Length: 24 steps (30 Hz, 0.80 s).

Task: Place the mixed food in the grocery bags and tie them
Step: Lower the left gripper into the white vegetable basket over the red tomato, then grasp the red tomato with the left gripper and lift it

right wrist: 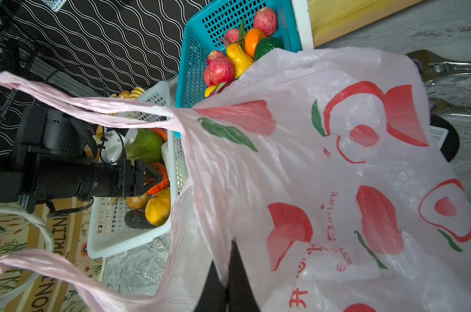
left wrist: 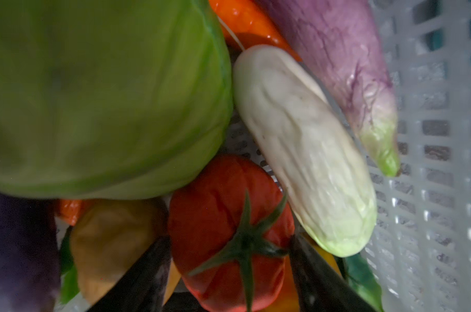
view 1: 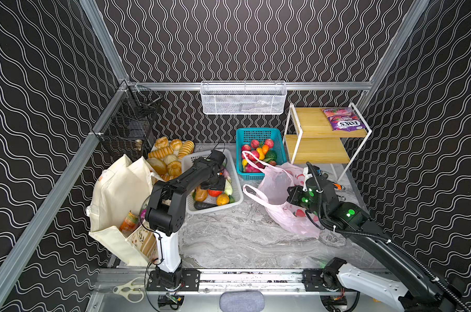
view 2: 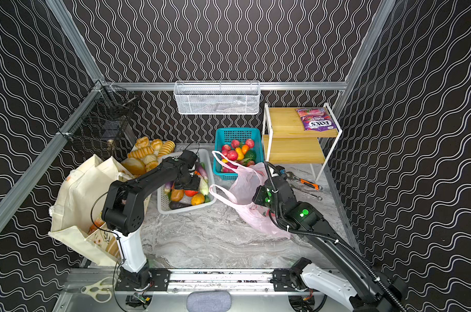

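My left gripper (left wrist: 234, 283) is down in the white basket (view 1: 238, 189). It is open, one finger on each side of the red tomato (left wrist: 229, 229). The green cabbage (left wrist: 102, 94) lies beside the tomato, with the brown potato (view 1: 201, 194) and the round orange vegetable (view 1: 223, 199) close by. My right gripper (right wrist: 227, 270) is shut on the rim of the pink plastic bag (view 1: 280, 189), whose mouth gapes toward the basket. The cream canvas tote (view 1: 121, 194) stands at the left with an orange candy bag (view 1: 128, 222) inside. A purple pouch (view 1: 342, 118) lies on the wooden shelf (view 1: 312, 127).
A teal basket (view 1: 280, 143) of fruit stands behind the pink bag. Bread rolls (view 1: 166, 154) lie left of the white basket. A white eggplant (left wrist: 304, 151) and a purple one (left wrist: 336, 62) also lie in that basket. Tools (view 2: 307, 185) lie right of my right arm, and scissors (view 1: 129, 290) rest on the front rail.
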{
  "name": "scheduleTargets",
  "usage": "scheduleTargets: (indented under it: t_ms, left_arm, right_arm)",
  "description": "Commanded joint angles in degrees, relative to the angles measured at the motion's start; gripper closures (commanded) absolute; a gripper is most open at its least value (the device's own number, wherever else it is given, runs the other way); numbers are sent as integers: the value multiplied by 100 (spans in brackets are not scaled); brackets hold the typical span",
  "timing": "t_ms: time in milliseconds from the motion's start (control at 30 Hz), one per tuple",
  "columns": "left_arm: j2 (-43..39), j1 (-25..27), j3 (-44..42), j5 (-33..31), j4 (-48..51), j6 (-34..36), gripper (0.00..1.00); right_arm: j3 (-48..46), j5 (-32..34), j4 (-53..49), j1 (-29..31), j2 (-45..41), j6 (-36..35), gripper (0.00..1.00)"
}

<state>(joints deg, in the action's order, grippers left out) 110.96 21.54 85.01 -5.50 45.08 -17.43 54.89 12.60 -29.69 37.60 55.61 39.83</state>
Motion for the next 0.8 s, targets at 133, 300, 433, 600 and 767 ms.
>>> scheduleTargets:
  t_ms: [133, 300, 433, 600, 767]
  left_arm:
    - [161, -21, -69, 188, -44, 143, 28]
    - [69, -24, -86, 190, 25, 257, 29]
    - [-9, -26, -153, 159, -21, 315, 24]
    - [26, -27, -101, 188, -46, 483, 13]
    - [-116, -27, -31, 132, 26, 548, 23]
  right_arm:
    - [120, -261, 119, 1, 194, -2, 100]
    - [165, -326, 152, 7, 315, 10, 100]
    - [193, -381, 150, 1, 366, 12, 100]
    - [194, -356, 141, 1, 351, 7, 100]
    - [197, -309, 129, 0, 302, 42, 100]
